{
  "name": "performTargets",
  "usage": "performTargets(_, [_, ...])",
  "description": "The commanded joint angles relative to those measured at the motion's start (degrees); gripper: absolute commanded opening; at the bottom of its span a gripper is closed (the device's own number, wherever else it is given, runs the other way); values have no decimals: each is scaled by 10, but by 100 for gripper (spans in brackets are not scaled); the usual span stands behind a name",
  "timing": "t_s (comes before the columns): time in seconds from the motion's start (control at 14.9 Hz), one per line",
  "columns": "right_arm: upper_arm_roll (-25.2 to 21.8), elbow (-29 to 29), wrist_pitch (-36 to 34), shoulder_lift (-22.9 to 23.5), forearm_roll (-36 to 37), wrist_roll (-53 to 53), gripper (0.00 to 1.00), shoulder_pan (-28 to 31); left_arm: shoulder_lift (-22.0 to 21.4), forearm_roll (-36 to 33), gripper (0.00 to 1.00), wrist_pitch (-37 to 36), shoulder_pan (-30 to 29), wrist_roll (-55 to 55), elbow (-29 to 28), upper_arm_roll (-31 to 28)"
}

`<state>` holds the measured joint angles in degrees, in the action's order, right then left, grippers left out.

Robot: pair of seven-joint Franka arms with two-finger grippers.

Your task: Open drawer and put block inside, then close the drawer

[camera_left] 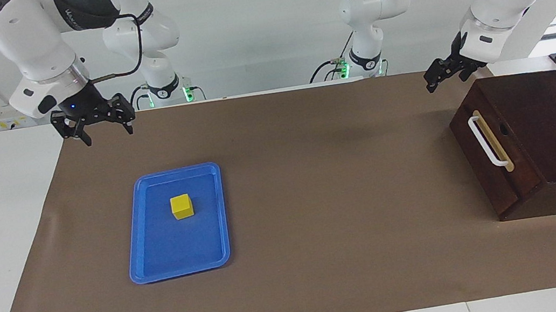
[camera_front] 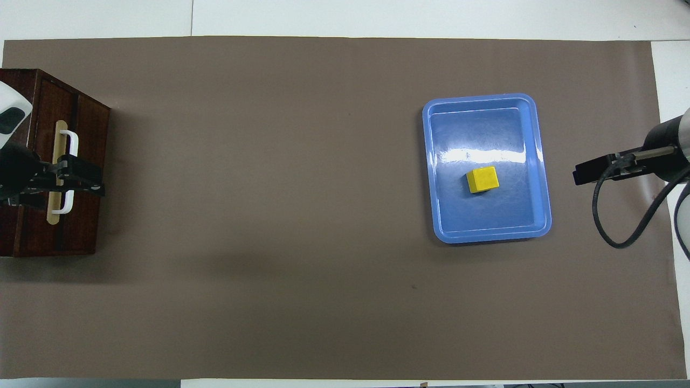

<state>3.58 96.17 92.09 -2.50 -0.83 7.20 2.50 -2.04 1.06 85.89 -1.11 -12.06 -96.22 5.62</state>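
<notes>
From my seat at the controls, going from the robots' end outward: both grippers hang up in the air about midway out, at the two ends of the brown mat [camera_left: 314,183]. The right gripper [camera_left: 101,130] is by the tray at the right arm's end, fingers spread wide with nothing between them. The left gripper [camera_left: 437,80] is up over the mat just beside the dark wooden box [camera_left: 552,133], touching nothing as far as the facing view shows. From overhead the left gripper covers part of the handle [camera_front: 69,172], but that's just it being raised. Its fingers are wide open too.

The drawer [camera_left: 490,158] is fully pushed in, its white bar handle on the tan strip facing the middle of the table. It sits at the left arm's end.

The blue tray [camera_left: 145,240] lies flat at the right arm's end, well apart from the box, with a wide bare stretch of mat between them. The block [camera_left: 182,206] sits inside the tray, in the half nearer the robots, clear of the tray walls.
</notes>
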Motion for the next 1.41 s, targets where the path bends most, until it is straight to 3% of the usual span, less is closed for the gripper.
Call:
performTargets(0.0, [4, -2, -9, -3, 14, 16, 100, 2, 0, -10, 100, 2, 0, -2, 6, -1])
performTargets(0.6, [3, 29, -3, -7, 7, 12, 100, 10, 0, -10, 100, 2, 0, -2, 6, 0])
performTargets(1.07, [3, 61, -1, 51, -59, -235, 100, 18, 0, -10, 100, 2, 0, -2, 6, -1])
performTargets(1.34, [0, 90, 47, 101, -191, -382, 100, 55, 0, -10, 100, 2, 0, -2, 6, -1])
